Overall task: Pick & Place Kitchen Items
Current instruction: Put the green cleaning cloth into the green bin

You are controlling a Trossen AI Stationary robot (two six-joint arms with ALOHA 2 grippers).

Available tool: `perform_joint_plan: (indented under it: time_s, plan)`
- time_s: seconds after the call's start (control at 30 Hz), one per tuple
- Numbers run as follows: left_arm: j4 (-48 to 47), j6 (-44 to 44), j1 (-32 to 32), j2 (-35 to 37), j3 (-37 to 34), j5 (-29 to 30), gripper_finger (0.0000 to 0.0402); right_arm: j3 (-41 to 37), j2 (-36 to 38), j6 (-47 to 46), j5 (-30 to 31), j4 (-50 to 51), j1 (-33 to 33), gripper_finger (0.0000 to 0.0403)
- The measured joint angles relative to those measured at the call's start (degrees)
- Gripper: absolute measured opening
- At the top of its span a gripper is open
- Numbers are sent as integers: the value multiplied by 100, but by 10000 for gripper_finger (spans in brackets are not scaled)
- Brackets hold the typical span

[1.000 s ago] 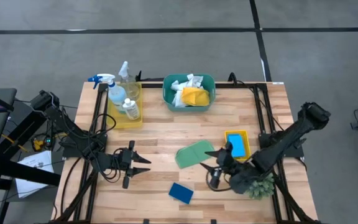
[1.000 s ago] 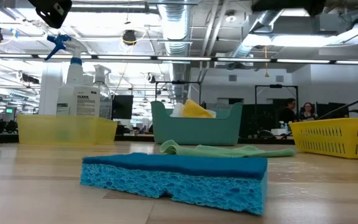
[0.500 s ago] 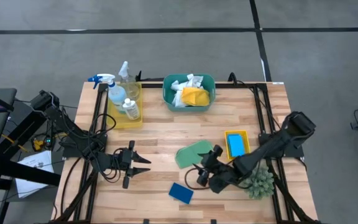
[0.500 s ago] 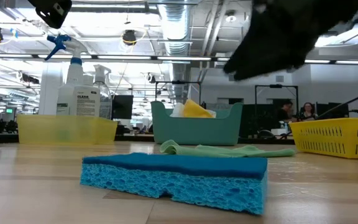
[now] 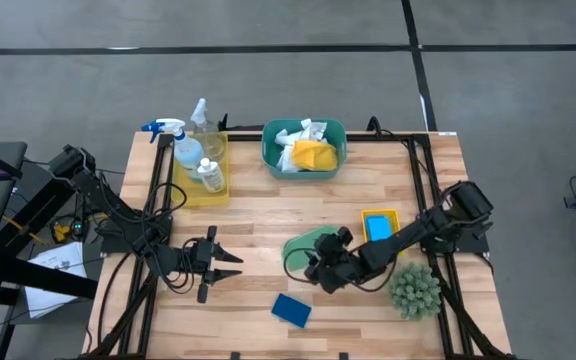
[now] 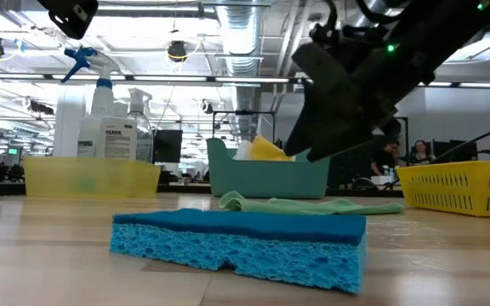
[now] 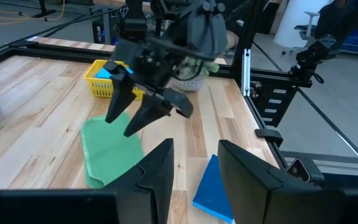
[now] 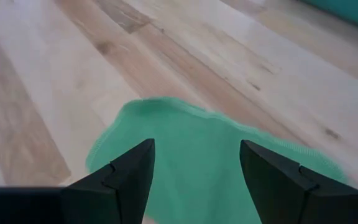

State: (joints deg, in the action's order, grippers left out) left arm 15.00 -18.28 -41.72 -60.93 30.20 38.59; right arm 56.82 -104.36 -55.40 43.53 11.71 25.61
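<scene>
A green cloth (image 5: 303,246) lies flat on the table right of the middle; it also shows in the right wrist view (image 8: 210,165), the left wrist view (image 7: 107,152) and the low view (image 6: 313,205). My right gripper (image 5: 314,270) (image 8: 196,146) hangs open a little above the cloth's near part, touching nothing. A dark-blue sponge (image 5: 291,310) (image 6: 238,242) lies flat near the front edge. A light-blue sponge (image 5: 376,231) lies in a small yellow tray (image 5: 396,222). My left gripper (image 5: 238,265) (image 7: 196,146) is open and empty, left of the cloth.
A teal basin (image 5: 270,150) at the back holds white and yellow cloths. A yellow tray (image 5: 200,190) at the back left holds two spray bottles (image 5: 173,135) and a small white bottle. A spiky green plant (image 5: 414,290) stands at the front right.
My right gripper has gone toward the table's left edge, from beside the plant and the small yellow tray to above the green cloth, and has come into the low view. The plant now shows uncovered. The cloth and sponges have stayed where they were.
</scene>
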Motion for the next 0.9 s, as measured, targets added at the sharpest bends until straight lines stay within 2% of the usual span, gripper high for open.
perform_joint_plan:
  time_s: [0.17,0.33,0.9]
  plan:
    - [0,0,1,0,0,0,122,0,-2,-531,-383,54,-129,227]
    - [0,0,-2,0,0,0,122,0,-2,-830,-515,112,-147,227]
    - [0,0,-2,0,0,0,122,0,-2,-872,-1272,244,-519,227]
